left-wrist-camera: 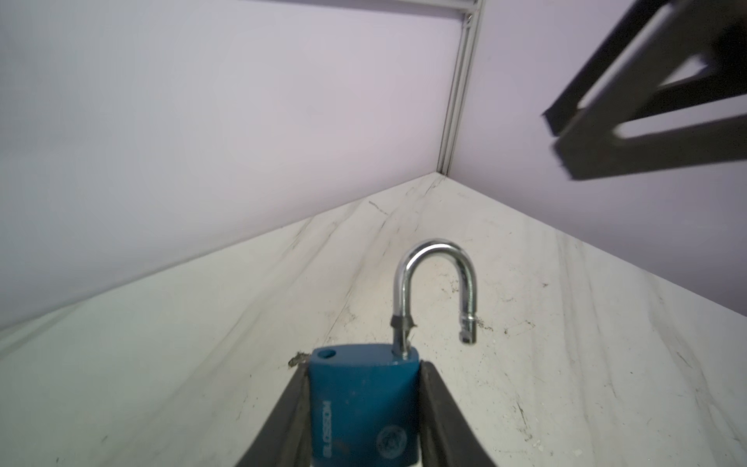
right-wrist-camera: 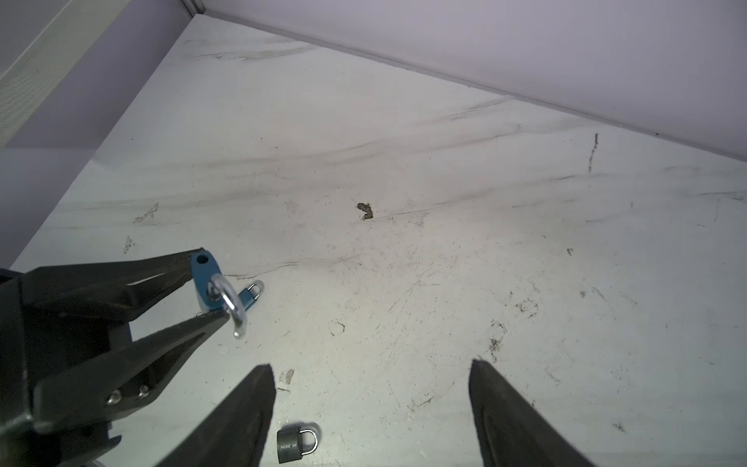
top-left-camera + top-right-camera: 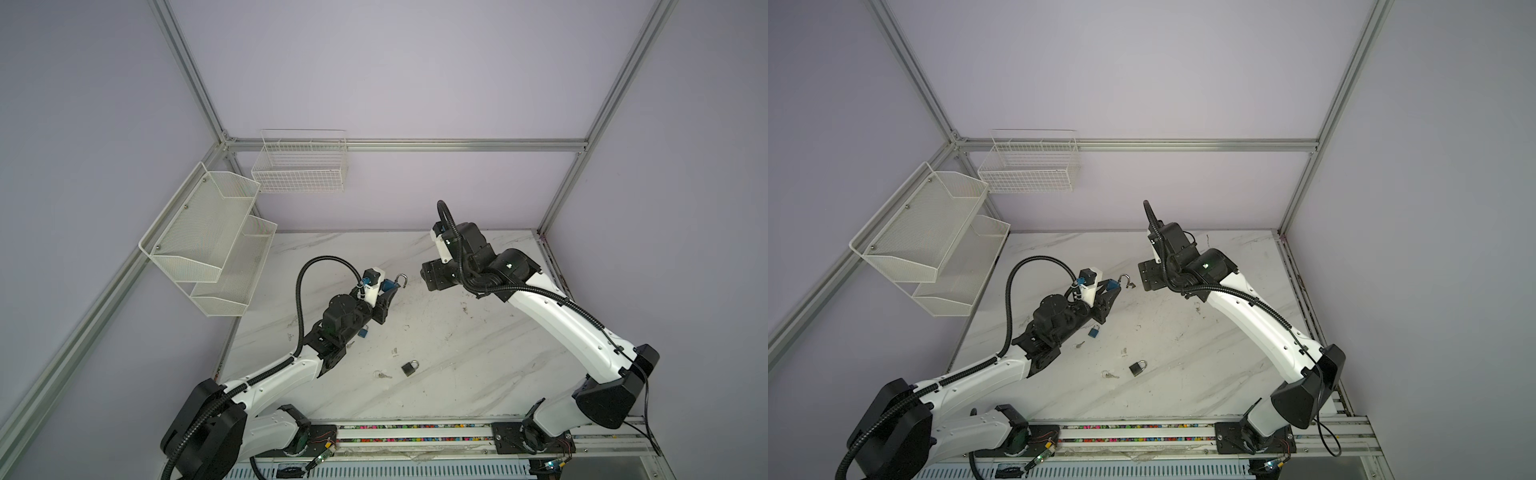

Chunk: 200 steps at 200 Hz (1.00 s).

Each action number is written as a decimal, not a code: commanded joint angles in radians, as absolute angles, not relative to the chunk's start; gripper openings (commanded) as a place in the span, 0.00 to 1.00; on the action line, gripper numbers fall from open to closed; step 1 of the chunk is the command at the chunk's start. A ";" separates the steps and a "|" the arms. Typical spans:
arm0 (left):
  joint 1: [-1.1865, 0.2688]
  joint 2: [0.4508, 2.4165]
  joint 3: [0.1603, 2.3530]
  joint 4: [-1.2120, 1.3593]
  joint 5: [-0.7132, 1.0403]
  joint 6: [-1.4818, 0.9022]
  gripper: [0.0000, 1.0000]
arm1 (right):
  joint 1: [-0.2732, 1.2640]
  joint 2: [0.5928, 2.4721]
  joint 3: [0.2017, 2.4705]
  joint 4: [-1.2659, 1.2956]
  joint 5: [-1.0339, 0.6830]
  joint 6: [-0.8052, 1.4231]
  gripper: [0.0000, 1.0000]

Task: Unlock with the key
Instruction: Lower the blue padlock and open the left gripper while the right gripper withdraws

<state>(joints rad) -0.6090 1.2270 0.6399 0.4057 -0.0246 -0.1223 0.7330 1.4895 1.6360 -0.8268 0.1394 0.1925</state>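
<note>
Left gripper is clamped on the body of the blue padlock, held off the table. Its shackle stands swung free at one end. Right gripper hangs nearby, jaws spread, empty. A key lies on the table beside a black padlock.

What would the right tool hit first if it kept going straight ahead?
Probably bare table; the right tool points past the blue padlock held by the left tool. Depth is unclear.
</note>
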 commanded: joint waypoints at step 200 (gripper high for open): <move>-0.614 1.975 1.488 -0.604 -0.314 -0.859 0.00 | 0.630 1.311 0.968 -0.226 -0.118 0.550 0.83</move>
<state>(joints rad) -0.6098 1.9823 1.3640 -0.5831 -0.2710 -0.8352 0.6388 1.3148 0.9726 -0.2771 -0.0860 0.5377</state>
